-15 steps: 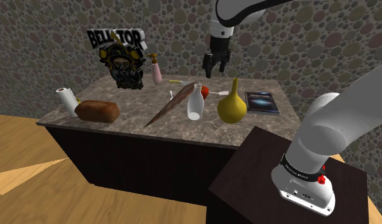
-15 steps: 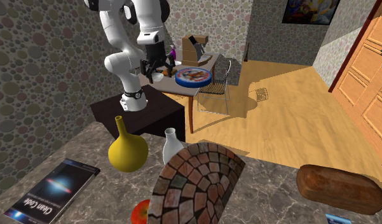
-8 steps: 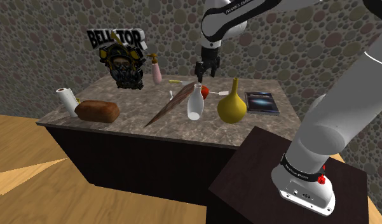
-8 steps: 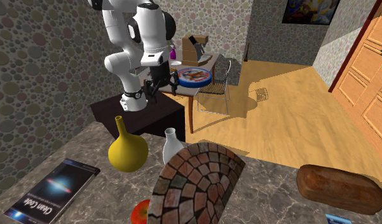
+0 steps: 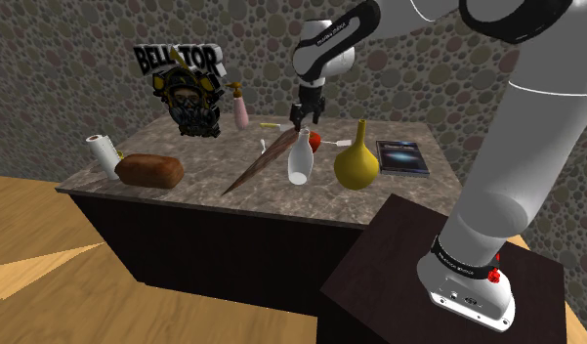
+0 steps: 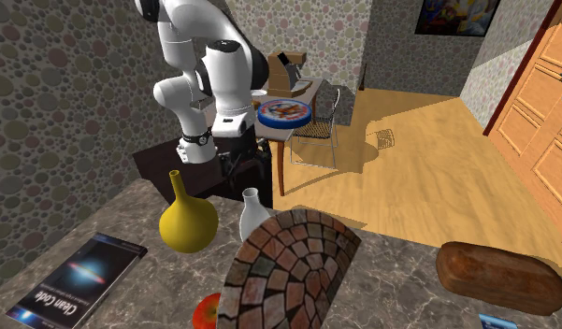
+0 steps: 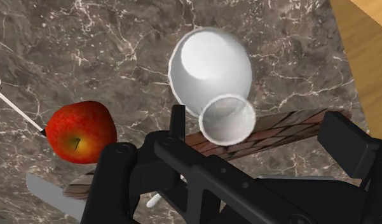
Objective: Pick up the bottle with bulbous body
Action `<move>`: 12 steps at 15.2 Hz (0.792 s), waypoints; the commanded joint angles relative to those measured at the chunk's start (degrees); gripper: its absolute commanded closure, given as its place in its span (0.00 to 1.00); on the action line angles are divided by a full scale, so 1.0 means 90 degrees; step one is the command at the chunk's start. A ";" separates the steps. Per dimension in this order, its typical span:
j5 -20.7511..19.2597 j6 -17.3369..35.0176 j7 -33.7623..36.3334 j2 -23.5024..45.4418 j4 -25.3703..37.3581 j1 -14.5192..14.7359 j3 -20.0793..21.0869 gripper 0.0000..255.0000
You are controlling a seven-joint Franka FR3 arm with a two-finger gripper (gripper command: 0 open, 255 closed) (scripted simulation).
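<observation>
Shoulder view, upper centre: gripper point(image 5: 300, 119) hangs over white bottle point(image 5: 299, 164), jaws spread apart, empty. I judge it aligned to straddle the neck.

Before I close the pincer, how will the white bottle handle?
The white bottle looks smooth and rigid, so probably slippery in the pincer. It stands upright, slim neck over rounded body, so a sideways nudge might tip it and let it roll.

You face a dark cabinet with a brown marble top point(image 5: 198, 186), set against a wall papered in grey-brown pebbles point(image 5: 86, 78). Warm wooden floorboards point(image 6: 419, 178) stretch past a small table point(image 6: 281, 166) and a wire chair point(image 6: 321, 121) to a panelled orange door point(image 6: 540, 103).
</observation>
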 commanded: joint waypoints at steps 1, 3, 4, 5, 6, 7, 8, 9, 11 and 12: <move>0.0098 0.0167 -0.0098 0.0486 0.0333 -0.0037 -0.0018 0.00; 0.0161 0.0298 -0.0164 0.0756 0.0479 -0.0070 -0.0021 0.00; 0.0173 0.0375 -0.0174 0.0798 0.0443 -0.0072 -0.0018 0.00; 0.0186 0.0452 -0.0184 0.0841 0.0408 -0.0074 -0.0015 0.00; 0.0199 0.0529 -0.0195 0.0885 0.0375 -0.0077 -0.0011 0.00; 0.0213 0.0605 -0.0206 0.0931 0.0344 -0.0079 -0.0007 0.00; 0.0227 0.0680 -0.0217 0.0977 0.0313 -0.0082 -0.0003 0.00; 0.0241 0.0756 -0.0228 0.1025 0.0285 -0.0085 0.0001 0.00; 0.0249 0.0799 -0.0235 0.1052 0.0268 -0.0086 0.0004 0.00; 0.0250 0.0799 -0.0235 0.1052 0.0268 -0.0086 0.0004 0.00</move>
